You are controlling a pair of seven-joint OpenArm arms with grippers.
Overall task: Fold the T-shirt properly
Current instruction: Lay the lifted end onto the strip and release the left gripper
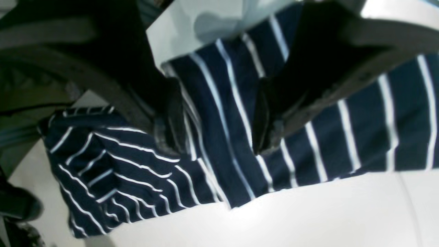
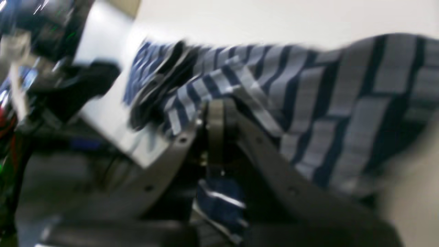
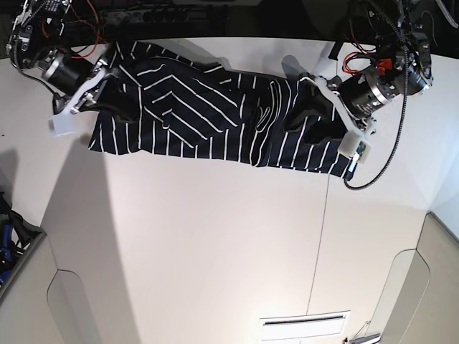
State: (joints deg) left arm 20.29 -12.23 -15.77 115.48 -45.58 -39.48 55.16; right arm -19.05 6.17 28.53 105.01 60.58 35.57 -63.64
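Observation:
The navy white-striped T-shirt (image 3: 193,115) lies bunched in a long band across the back of the white table (image 3: 215,244). My left gripper (image 3: 297,107) is on its right part. In the left wrist view it (image 1: 217,137) is open, with one finger on each side of a strip of the shirt (image 1: 360,127). My right gripper (image 3: 99,87) is at the shirt's left end. In the blurred right wrist view its jaws (image 2: 215,109) meet above the shirt (image 2: 325,103).
Cables and electronics (image 3: 143,14) line the table's back edge. A table seam (image 3: 319,236) runs forward from under the left arm. The table's far edge (image 1: 161,44) shows just beyond the shirt in the left wrist view.

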